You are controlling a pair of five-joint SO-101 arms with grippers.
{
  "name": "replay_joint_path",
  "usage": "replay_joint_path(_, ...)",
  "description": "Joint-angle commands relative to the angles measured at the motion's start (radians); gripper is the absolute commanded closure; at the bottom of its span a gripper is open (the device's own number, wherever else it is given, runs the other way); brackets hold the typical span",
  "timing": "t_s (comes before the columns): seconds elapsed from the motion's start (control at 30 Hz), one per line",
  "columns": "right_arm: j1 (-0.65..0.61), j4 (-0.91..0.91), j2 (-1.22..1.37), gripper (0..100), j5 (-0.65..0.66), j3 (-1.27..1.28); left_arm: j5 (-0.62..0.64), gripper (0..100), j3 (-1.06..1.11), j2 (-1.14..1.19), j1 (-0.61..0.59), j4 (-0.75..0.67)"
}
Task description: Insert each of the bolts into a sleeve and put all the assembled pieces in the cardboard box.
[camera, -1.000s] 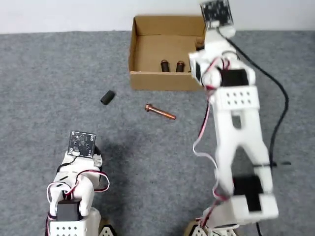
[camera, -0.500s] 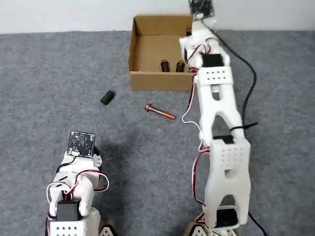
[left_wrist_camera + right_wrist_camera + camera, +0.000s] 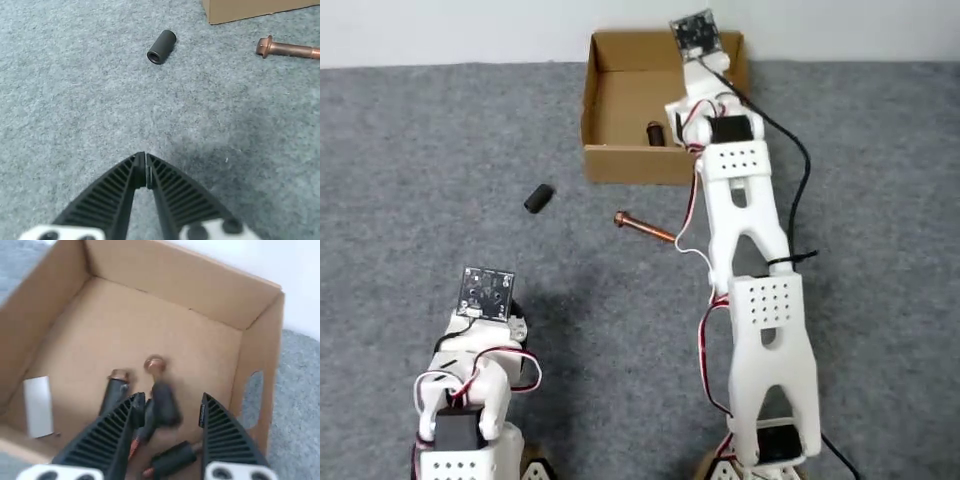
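Observation:
My right gripper (image 3: 170, 407) hangs open over the inside of the cardboard box (image 3: 175, 275). A blurred bolt-in-sleeve piece (image 3: 161, 402) shows between its fingers; I cannot tell whether it touches them. Three more assembled pieces (image 3: 117, 390) lie on the box floor. In the high view the right arm (image 3: 735, 190) stretches into the box (image 3: 620, 165). A loose black sleeve (image 3: 161, 47) and a copper bolt (image 3: 287, 49) lie on the carpet ahead of my left gripper (image 3: 145, 170), which is shut on nothing and low over the carpet.
The sleeve (image 3: 539, 198) lies left of the box and the bolt (image 3: 645, 227) in front of it, close to the right arm. The left arm (image 3: 480, 350) sits folded at the near left. A white label (image 3: 37, 407) lies on the box floor.
The right arm has swung left from the box's right side to over its inside and now covers one of the two pieces seen there. The left arm has kept still.

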Motion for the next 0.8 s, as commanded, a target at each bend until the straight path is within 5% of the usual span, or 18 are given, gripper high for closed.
replay_joint_path(0.0,-0.039,0.136,-0.018,89.8,0.011,-0.161,-0.009,99,-0.005,-0.003,-0.005,0.006)
replay_joint_path(0.13,-0.087,0.268,-0.013,98.6,0.011,-0.287,-0.009,99,-0.005,-0.003,-0.005,0.006)
replay_joint_path(0.33,-0.189,0.367,-0.013,99.0,0.005,-0.411,-0.009,99,-0.005,-0.003,-0.005,0.008)
replay_joint_path(0.77,-0.420,0.180,0.128,99.0,0.011,-0.382,-0.009,99,-0.005,-0.003,-0.005,0.008)
